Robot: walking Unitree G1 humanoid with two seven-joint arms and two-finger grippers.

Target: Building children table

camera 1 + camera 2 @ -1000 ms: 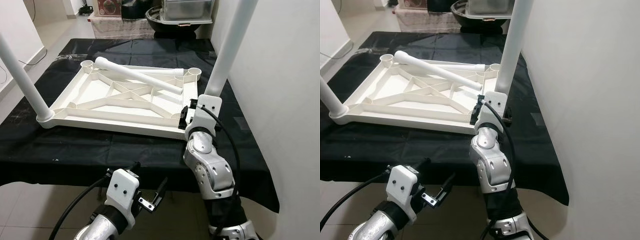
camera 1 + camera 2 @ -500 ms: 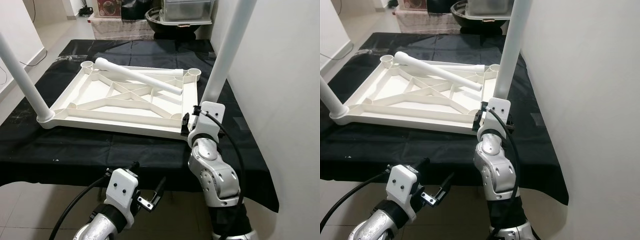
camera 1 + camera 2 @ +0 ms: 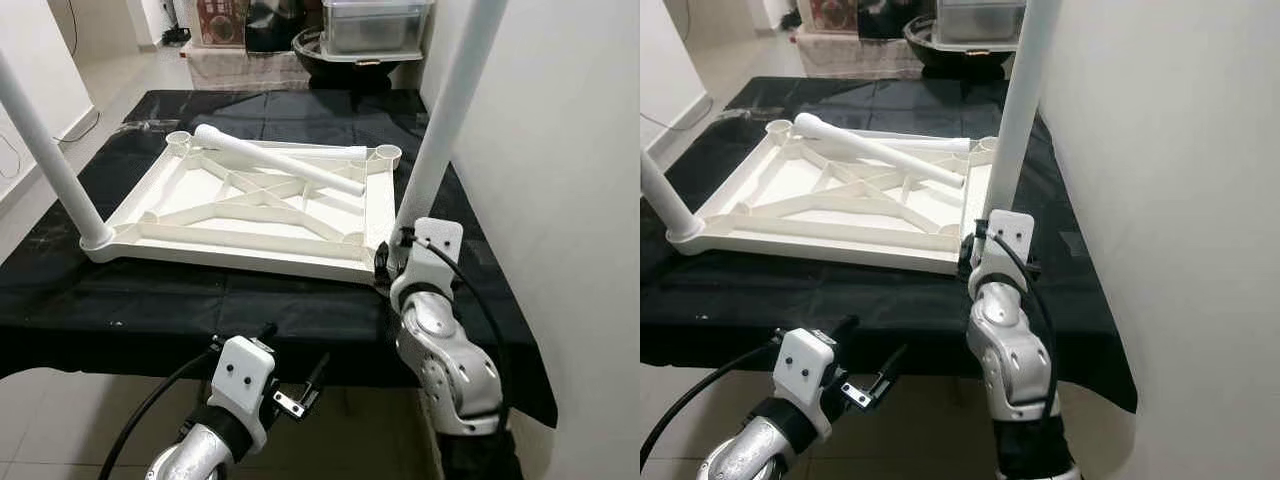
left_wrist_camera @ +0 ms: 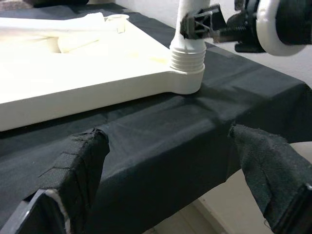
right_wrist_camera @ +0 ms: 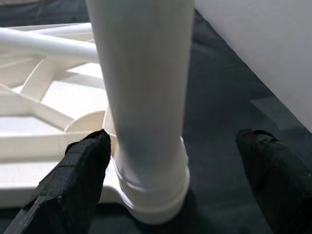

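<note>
On the black cloth (image 3: 250, 300) covering the table lies the white tabletop (image 3: 250, 205), upside down, ribs facing up. One white leg (image 3: 445, 120) stands upright in its near right corner socket, another leg (image 3: 45, 150) in the near left corner, and a loose leg (image 3: 280, 160) rests slanted across the far part of the tabletop. The right gripper (image 5: 170, 161) sits just in front of the right leg's base, fingers (image 5: 78, 175) spread wide, either side of it, not touching. The left gripper (image 4: 165, 161) hangs in front of the table's front edge, its jaws apart and holding nothing
</note>
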